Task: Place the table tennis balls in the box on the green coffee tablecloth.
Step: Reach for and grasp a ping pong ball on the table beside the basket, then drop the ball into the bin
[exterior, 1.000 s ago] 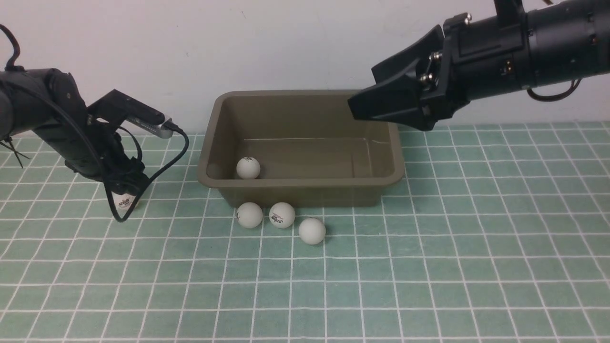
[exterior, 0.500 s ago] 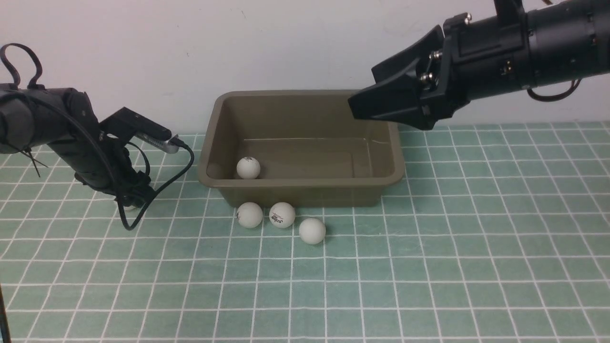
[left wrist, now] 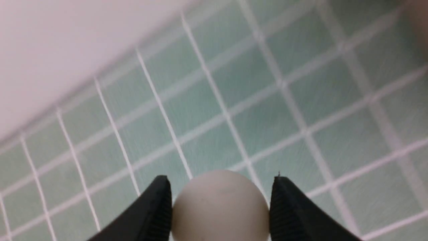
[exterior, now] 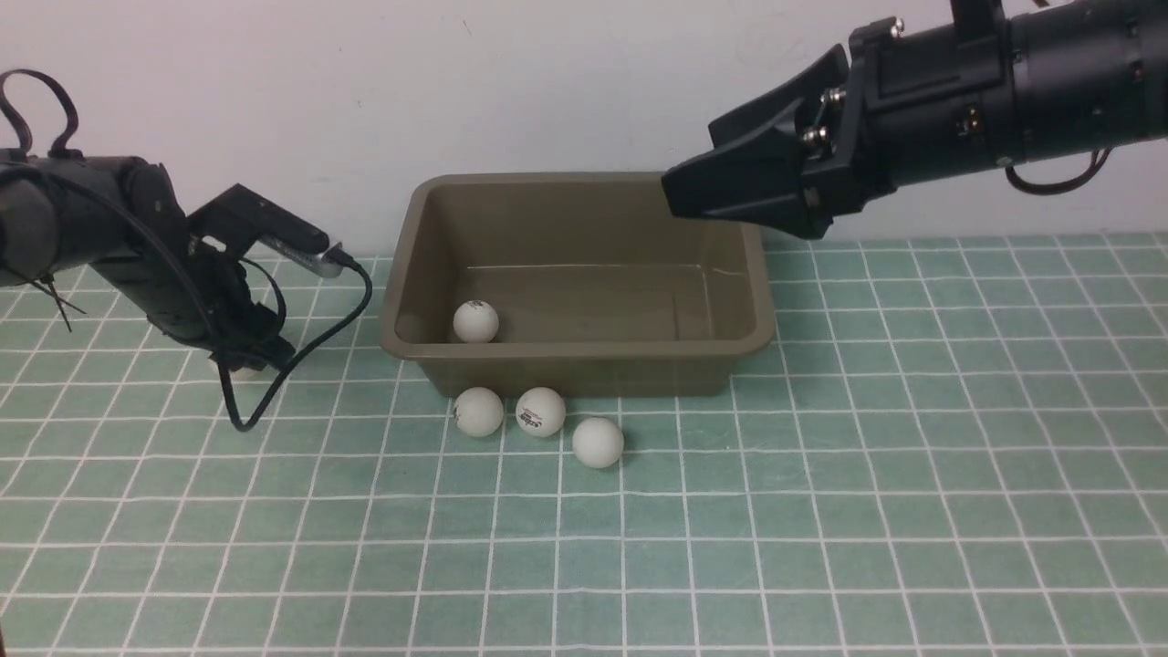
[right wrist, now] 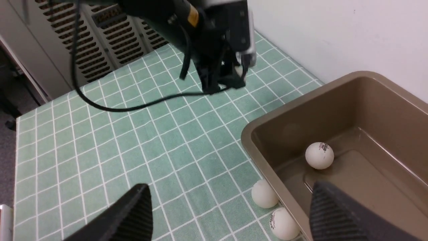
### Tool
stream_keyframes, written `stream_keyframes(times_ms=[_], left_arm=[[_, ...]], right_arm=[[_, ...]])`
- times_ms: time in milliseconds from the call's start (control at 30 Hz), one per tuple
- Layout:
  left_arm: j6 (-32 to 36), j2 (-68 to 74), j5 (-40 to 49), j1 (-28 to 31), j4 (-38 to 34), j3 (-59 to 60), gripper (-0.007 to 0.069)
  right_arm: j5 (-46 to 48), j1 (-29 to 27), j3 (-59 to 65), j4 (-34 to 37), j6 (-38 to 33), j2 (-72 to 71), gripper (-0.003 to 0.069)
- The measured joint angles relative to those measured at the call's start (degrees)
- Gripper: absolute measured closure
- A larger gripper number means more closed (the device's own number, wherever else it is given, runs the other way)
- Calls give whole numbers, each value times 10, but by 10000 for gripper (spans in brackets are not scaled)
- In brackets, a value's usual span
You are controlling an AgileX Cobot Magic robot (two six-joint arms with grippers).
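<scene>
Here, the left end effector (left wrist: pixel 220 183) pinches a matte white table tennis ball (left wrist: pixel 219 206) low over the green checked tablecloth (exterior: pixel 821 502), left of the olive-brown box (exterior: pixel 575 356).
The grip looks shallow, at the fingertips, so the smooth ball could squirt out and roll away. One ball (exterior: pixel 475 321) lies in the box and three loose balls (exterior: pixel 540 411) sit just before it. The right end effector (exterior: pixel 693 169) hangs spread and empty above the box.
</scene>
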Motion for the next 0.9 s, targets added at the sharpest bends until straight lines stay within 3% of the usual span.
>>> stream_keyframes(times_ms=[67,167,300,367,467,567,767,900], left_arm=[[9,-25,-10,-4,-36,0,290],[88,-45,-10,-20,-134,0,290],[257,-38,39,-50,-267,0,290],[385,-29,52,-74,-401,0,290],[495,-21,49,-83,-570,0,290],[564,-15,51,-83,-654,0,290],[611,2,80,-83,-685,0,273],[557,1,76,-83,-672,0,132]], right_arm=[[0,0,0,5,0,0,92],[0,0,0,8,0,0,92],[-1,0,0,10,0,0,92],[-1,0,0,10,0,0,92],[-1,0,0,10,0,0,92],[0,0,0,10,3,0,92],[3,0,0,10,12,0,92],[3,0,0,10,13,0,92]])
